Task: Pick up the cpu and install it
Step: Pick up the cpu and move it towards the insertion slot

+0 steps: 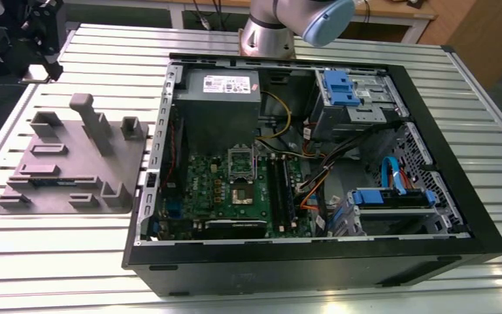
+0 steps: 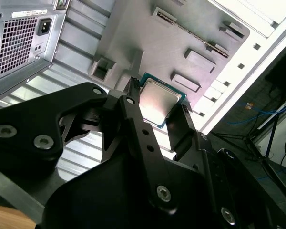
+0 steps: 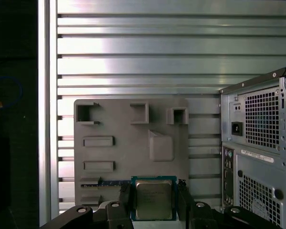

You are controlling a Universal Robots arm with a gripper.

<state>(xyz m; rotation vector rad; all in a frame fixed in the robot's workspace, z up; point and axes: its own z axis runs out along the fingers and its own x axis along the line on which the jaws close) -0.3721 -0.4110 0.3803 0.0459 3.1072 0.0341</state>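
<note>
Jaws pinching the cpu (image 3: 153,200) by two opposite edges, one black jaw pressed against each side. You can check this in both wrist views. The gripper (image 2: 157,99) carries the chip with its shiny metal top facing the cameras, thin blue-green rim showing around it.

Position: the cpu hangs over the gray fixture tray (image 3: 128,143) and looks raised off it. How far off, you cannot tell.

Tray: it lies flat on the slatted metal table (image 1: 59,261), just beside the computer case (image 1: 321,265), on the exterior view's left. Its raised blocks and pockets are moulded in. A memory stick (image 3: 107,182) lies in one slot, close to the held chip in the first wrist view.

Case: it lies on its side with the panel off and the interior open upward. The motherboard (image 1: 273,183) lies flat in the bottom, with a square socket (image 1: 240,194) near its middle. The power supply (image 1: 220,98) sits beyond the board, toward the arm (image 1: 273,29), whose base stands on the table behind the case. Cables, orange, yellow and blue, run across the interior on the exterior view's right.
</note>
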